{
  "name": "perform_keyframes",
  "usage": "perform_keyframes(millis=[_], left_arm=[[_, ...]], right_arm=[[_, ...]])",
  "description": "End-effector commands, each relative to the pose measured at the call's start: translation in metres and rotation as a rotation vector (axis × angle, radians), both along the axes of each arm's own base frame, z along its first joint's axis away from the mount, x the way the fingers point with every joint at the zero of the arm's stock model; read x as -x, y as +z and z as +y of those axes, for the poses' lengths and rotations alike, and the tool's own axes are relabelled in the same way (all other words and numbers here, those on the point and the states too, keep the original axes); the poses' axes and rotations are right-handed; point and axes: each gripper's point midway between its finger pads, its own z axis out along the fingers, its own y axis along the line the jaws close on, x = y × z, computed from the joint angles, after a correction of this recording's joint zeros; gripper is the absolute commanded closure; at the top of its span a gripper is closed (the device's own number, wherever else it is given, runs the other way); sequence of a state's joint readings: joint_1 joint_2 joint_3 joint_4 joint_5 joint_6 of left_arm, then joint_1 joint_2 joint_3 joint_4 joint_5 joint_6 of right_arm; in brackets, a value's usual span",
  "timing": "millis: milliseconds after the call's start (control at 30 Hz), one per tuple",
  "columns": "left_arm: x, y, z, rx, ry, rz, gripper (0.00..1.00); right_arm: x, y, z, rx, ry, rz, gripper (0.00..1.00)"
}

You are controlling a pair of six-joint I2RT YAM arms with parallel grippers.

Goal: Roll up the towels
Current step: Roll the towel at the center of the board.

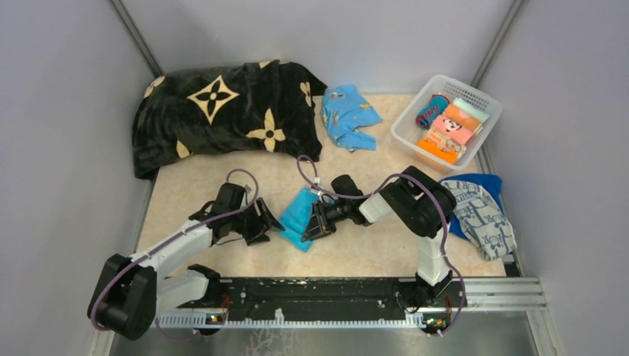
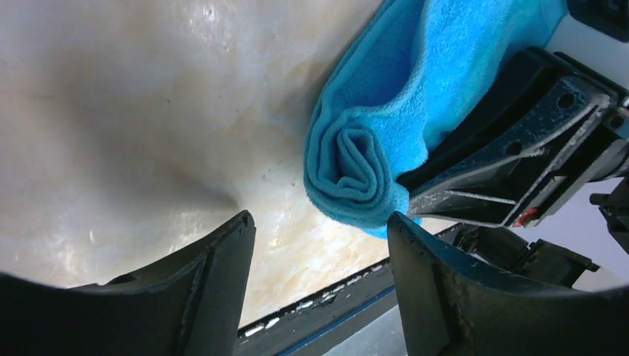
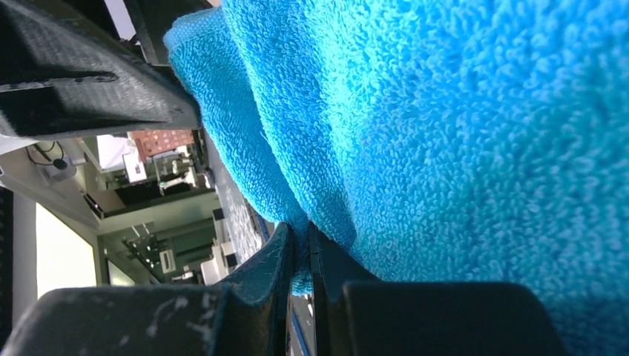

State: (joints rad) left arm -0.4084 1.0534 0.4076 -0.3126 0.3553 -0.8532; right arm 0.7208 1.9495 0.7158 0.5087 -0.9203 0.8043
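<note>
The small turquoise towel (image 1: pixel 299 216) lies partly rolled on the table between the two grippers; its spiral end shows in the left wrist view (image 2: pixel 356 167). My right gripper (image 1: pixel 311 222) is shut on a fold of this towel (image 3: pixel 415 126), its jaws pinching the cloth edge (image 3: pixel 303 248). My left gripper (image 1: pixel 268 222) is open and empty just left of the roll (image 2: pixel 320 230), not touching it. The white towel with dark-blue print (image 1: pixel 483 216) lies on the royal-blue towel (image 1: pixel 486 183) at the right edge.
A black blanket with cream flowers (image 1: pixel 222 111) is heaped at the back left. A light-blue printed cloth (image 1: pixel 348 115) lies beside it. A white basket (image 1: pixel 415 142) with rolled cloths stands at the back right. The black rail (image 1: pixel 319 293) runs along the near edge.
</note>
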Motion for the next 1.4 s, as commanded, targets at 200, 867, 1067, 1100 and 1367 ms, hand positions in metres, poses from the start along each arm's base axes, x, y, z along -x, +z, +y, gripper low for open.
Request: perform_keyframes(millis=[200,867,1067,1100,1367], left_arm=[[-0.023,-0.011,-0.011,0.017,0.024,0.007,0.51],[-0.022,-0.023,-0.006,-0.035,0.065,0.089,0.51],[-0.022,-0.023,-0.004,-0.042,0.068,0.089,0.51],[-0.022,-0.023,-0.004,-0.042,0.069,0.088,0.51],[-0.024,-0.022,-0.005,-0.045,0.070,0.085,0.48]], right_arm=[[-0.017,0.021,-0.002,0.120,0.001,-0.244,0.78],[0.009,0.074,0.023,0.507,0.184,-1.190,0.53],[0.003,0.036,0.022,0.664,0.252,-1.248,0.54],[0.004,0.030,0.020,0.685,0.264,-1.250,0.54],[0.014,-0.008,0.001,0.787,0.358,-1.215,0.54]])
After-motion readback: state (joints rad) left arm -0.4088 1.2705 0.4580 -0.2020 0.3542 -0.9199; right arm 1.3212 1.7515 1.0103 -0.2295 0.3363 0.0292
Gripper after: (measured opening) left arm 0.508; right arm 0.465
